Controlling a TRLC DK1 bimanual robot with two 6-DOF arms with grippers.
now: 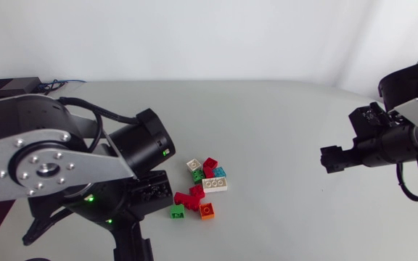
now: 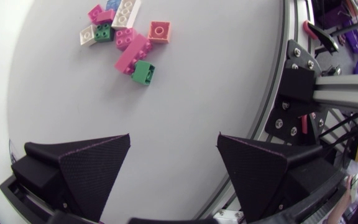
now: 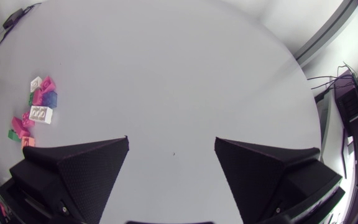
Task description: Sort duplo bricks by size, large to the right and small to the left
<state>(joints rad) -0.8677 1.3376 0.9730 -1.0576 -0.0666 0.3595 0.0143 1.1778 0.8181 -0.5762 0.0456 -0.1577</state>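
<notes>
Left jaws and right jaws stand apart, empty. The duplo bricks (image 1: 202, 188) lie clumped near the worktop's (image 1: 281, 145) middle; closing on 1 could catch 2, or shove neighbours aside.

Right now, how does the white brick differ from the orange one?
The white brick is long, with several studs; the orange brick is short and square. The orange brick lies nearer the left gripper; the white brick lies beyond it. Both rest on the table, unheld.
</notes>
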